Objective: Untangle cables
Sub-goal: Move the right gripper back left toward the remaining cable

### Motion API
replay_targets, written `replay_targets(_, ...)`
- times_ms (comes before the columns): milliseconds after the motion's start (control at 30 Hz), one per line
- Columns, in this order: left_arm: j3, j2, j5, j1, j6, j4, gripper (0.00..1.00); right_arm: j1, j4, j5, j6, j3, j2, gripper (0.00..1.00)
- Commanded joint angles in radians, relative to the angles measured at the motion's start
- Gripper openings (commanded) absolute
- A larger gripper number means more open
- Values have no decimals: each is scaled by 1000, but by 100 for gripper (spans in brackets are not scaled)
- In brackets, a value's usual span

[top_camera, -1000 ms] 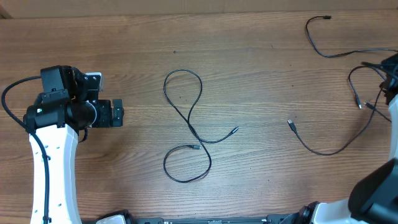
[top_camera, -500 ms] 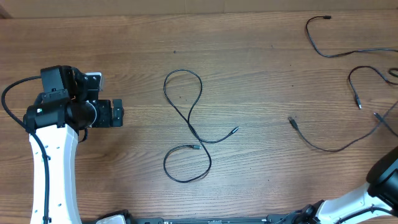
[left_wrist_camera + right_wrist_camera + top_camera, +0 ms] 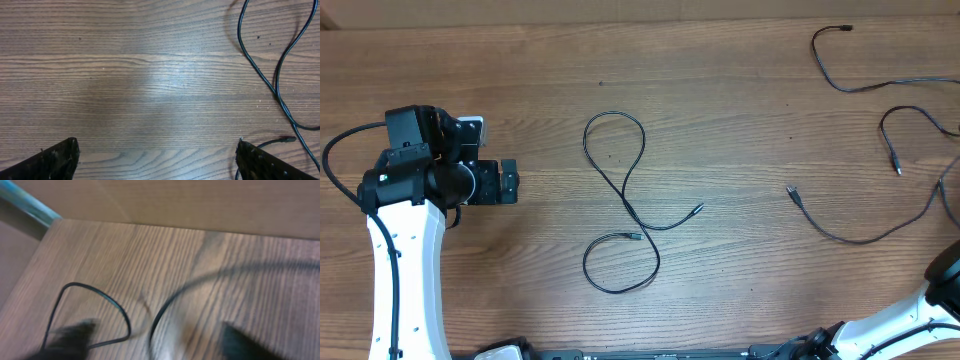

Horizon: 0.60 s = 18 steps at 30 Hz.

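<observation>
Several thin black cables lie apart on the wooden table. One forms a figure-eight (image 3: 624,196) at mid-table. A second (image 3: 860,241) curves along the right side, and two more (image 3: 817,58) (image 3: 883,128) lie at the far right. My left gripper (image 3: 517,182) rests open at the left, well short of the figure-eight. The left wrist view shows its jaws (image 3: 157,162) wide apart over bare wood, with that cable (image 3: 277,95) to the right. My right gripper (image 3: 157,340) is blurred and open; a cable (image 3: 172,300) runs between its spread fingers, ungripped.
The white right arm (image 3: 945,290) shows only at the overhead's bottom right corner. In the right wrist view the table's edge and a teal strip (image 3: 30,205) lie at the upper left. A thinner cable loop (image 3: 112,300) lies beside the left finger.
My right gripper has opened and let go of the cable at the right edge. That arm has pulled back toward the bottom right corner, and the right cables have shifted. The left arm has stayed still.
</observation>
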Motion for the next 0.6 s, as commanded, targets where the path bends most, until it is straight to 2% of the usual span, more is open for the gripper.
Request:
replay_targets(0, 16, -8, 2, 10, 14, 0, 100, -2, 7, -32, -7, 12, 5, 100)
replay_targets(233, 16, -8, 2, 10, 14, 0, 100, -2, -73, -150, -8, 12, 4, 100)
replay_targets(567, 16, -8, 2, 10, 14, 0, 100, 37, -129, -817, -192, 12, -4, 100)
